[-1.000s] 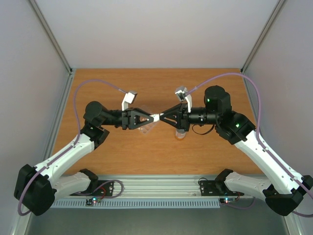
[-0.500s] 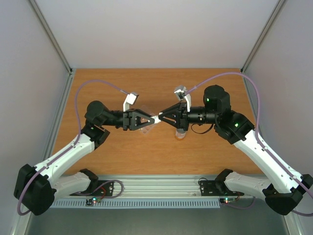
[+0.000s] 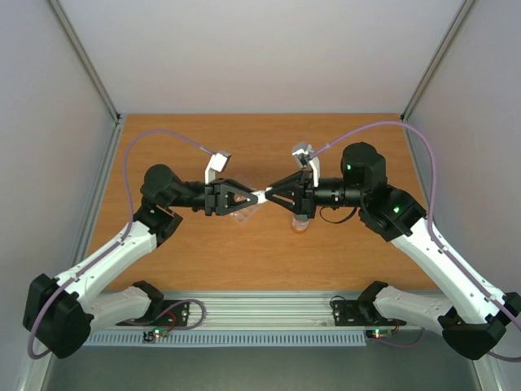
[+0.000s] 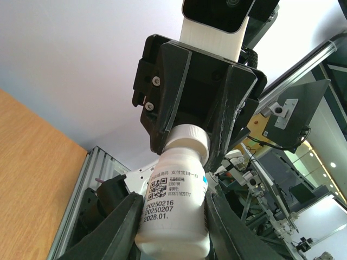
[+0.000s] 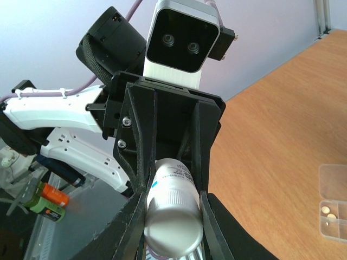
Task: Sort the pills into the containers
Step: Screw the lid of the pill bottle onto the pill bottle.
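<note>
Mid-frame overhead, your left tool (image 3: 256, 197) clamped a white plastic pill bottle's (image 4: 174, 203) body; your right tool (image 3: 267, 195) clamped its cap (image 4: 187, 135). The clear plastic pill box (image 5: 335, 184), with pale pills (image 5: 326, 209) inside, lay lower right in the right wrist view. An uncapped, tilted bottle could have spilled onto the bench (image 3: 326, 252).

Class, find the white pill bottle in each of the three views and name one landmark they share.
Top external: white pill bottle at centre, between left gripper and right gripper.
Left wrist: bottle lower centre, printed label facing the camera.
Right wrist: bottle lower centre, cap end nearest the camera.
Shared landmark: the wooden table.
</note>
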Available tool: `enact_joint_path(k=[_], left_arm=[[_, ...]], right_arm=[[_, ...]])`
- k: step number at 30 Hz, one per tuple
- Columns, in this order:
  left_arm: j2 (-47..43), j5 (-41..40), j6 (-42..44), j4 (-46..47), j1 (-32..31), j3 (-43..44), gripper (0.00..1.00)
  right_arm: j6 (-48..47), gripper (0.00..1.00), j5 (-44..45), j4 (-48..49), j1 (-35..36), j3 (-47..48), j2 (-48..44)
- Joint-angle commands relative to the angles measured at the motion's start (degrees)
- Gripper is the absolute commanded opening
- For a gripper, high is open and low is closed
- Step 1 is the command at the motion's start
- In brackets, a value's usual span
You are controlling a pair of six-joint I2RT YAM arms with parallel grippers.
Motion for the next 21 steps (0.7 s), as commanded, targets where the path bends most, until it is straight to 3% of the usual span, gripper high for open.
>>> enact_joint_path(k=[1,21], left_arm=[[-0.28,-0.59,0.86,2.47,-0.31,2.72,0.00],[-0.22,0.95,-1.59,4.06,-1.31,2.39,0.00]], right_arm=[[0.26,0.21,-0.86,-0.40,0.70,-0.99,-0.97],[0.77,0.21,-2.10,3.00,0.68,-0.46,1.03]])
